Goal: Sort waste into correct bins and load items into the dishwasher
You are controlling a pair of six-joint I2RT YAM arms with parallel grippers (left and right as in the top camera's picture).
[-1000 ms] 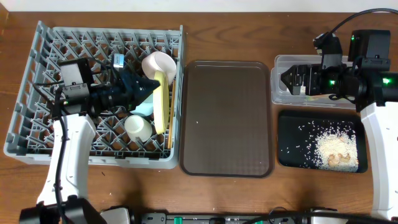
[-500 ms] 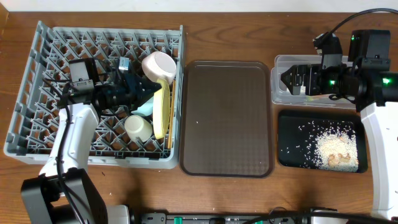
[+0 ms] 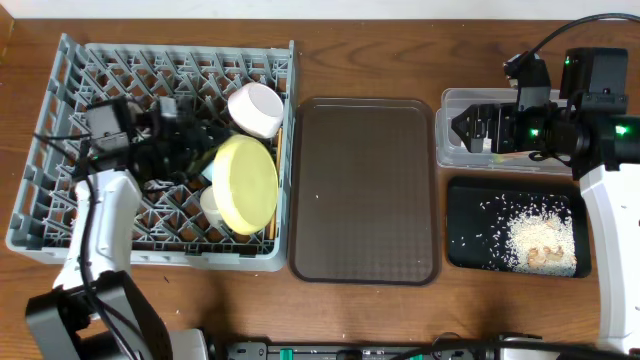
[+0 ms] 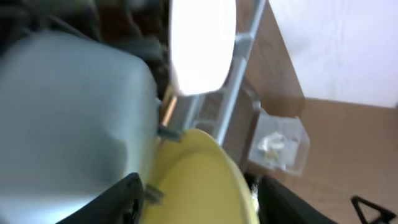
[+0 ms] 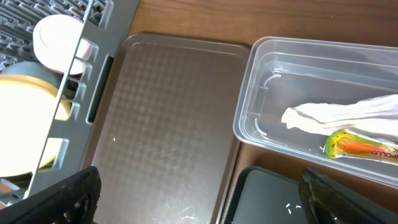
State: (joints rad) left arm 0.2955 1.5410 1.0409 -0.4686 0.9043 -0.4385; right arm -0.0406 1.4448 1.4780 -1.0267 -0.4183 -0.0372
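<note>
The grey dishwasher rack (image 3: 60, 150) holds the yellow plate (image 3: 248, 183), which leans bottom up over a light blue bowl (image 3: 209, 172). A white bowl (image 3: 255, 110) lies behind it, and chopsticks (image 3: 279, 133) run along the rack's right wall. My left gripper (image 3: 196, 150) is open just left of the plate. In the left wrist view its fingers (image 4: 124, 196) stand apart with the plate's (image 4: 199, 180) rim beyond them. My right gripper (image 3: 462, 128) hangs open and empty by the clear tub's (image 3: 447, 150) left end. Inside the tub are the napkin (image 5: 336, 118) and wrapper (image 5: 360, 146). Rice (image 3: 535, 240) lies in the black tray (image 3: 465, 215).
A dark brown serving tray (image 3: 365, 190) lies between the rack and the two bins. A cream cup (image 3: 214, 207) sits in the rack under the plate's left edge. Upright pegs fill the rest of the rack. Bare wooden table runs along the front edge.
My left gripper has opened and drawn back to the left. The yellow plate, which stood on edge, has tipped over to lean bottom up. The right arm has not moved.
</note>
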